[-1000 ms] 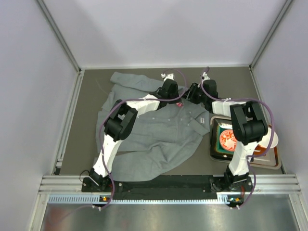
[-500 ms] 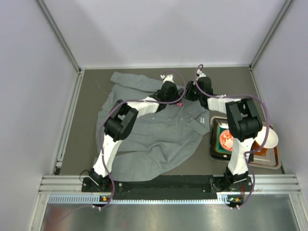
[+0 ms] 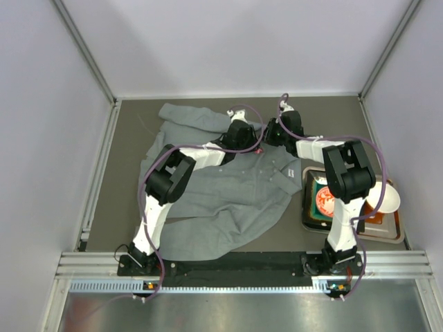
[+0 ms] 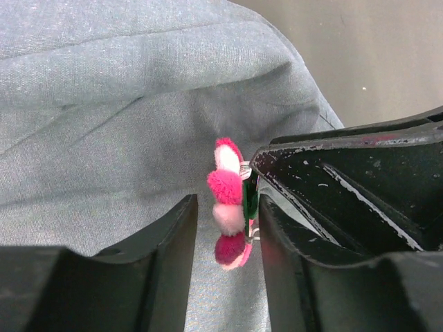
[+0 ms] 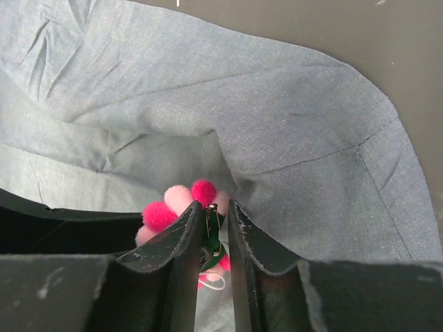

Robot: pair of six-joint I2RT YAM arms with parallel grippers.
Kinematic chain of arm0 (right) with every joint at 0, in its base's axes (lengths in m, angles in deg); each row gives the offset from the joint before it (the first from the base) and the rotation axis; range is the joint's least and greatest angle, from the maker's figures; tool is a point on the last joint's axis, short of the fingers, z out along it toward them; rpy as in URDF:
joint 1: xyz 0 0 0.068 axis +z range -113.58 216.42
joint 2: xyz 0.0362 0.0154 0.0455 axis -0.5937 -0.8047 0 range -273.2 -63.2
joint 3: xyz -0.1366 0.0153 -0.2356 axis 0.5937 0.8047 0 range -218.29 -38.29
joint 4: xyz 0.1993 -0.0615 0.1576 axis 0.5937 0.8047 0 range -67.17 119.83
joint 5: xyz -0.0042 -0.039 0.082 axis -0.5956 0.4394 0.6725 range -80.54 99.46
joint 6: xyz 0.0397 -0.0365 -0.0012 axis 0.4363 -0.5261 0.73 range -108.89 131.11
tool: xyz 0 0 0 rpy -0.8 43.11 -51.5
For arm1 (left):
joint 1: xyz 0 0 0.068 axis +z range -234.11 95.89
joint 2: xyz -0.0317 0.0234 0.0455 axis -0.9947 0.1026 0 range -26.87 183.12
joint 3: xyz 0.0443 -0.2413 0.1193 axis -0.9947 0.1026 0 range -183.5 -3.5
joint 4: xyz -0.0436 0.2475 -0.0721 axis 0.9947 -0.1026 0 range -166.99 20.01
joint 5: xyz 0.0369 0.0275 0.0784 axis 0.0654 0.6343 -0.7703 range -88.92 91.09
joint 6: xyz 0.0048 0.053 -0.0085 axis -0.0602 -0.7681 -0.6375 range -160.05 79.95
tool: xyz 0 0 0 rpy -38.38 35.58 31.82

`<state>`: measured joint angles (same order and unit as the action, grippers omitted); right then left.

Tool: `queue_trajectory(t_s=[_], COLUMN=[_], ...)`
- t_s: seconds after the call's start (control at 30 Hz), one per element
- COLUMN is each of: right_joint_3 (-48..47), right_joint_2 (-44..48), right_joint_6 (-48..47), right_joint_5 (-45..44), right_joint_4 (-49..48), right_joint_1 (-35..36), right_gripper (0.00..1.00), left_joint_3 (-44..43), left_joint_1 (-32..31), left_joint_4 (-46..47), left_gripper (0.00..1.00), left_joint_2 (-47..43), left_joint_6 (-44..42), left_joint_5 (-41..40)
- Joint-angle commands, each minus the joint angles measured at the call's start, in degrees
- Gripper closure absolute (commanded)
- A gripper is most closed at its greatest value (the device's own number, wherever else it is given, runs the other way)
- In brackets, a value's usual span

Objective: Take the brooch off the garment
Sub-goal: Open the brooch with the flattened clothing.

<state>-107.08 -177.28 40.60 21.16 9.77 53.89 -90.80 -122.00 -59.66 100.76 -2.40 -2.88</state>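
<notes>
I see a fuzzy pink brooch (image 4: 225,185) on the matt, finely woven grey garment (image 4: 104,111); my left gripper (image 4: 227,206) is scuffed black plastic

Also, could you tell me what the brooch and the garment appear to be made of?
The brooch: fuzzy pink and magenta pompom-like petals, probably soft fibre, on a green backing of unclear material, with a shiny pin, seemingly metal. The garment: matte grey woven cloth, fine weave and soft creases visible, likely cotton or a blend.
</notes>
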Motion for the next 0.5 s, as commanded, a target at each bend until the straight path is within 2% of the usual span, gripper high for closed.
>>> queue_trajectory(t_s=[0.0,0.07,0.23,0.27,0.47], right_joint_3=[-2.66,-2.66,-2.57,-2.49,-2.40], right_joint_2=[-0.53,-0.53,-0.35,-0.35,-0.09], right_joint_6=[-1.37,-1.28,-1.20,-1.28,-1.20], right_joint_5=[-1.16,-0.89,-0.46,-0.45,0.33], right_joint_4=[-0.30,-0.39,-0.56,-0.56,-0.65], right_joint_1=[0.54,0.63,0.54,0.63,0.63], right_gripper=[0.79,0.80,0.80,0.80,0.77], left_joint_3=[1.09,1.26,1.96,2.40,3.72], left_joint_1=[0.54,0.62,0.80,0.80,1.24], left_joint_4=[3.38,3.65,4.44,4.53,5.84], left_gripper=[0.51,0.47,0.51,0.56,0.71], left_joint_2=[-4.67,-4.67,-5.11,-5.29,-6.35], left_joint_6=[-0.12,-0.12,0.32,0.41,0.67], left_joint_5=[1.15,2.03,3.26,3.44,3.70])
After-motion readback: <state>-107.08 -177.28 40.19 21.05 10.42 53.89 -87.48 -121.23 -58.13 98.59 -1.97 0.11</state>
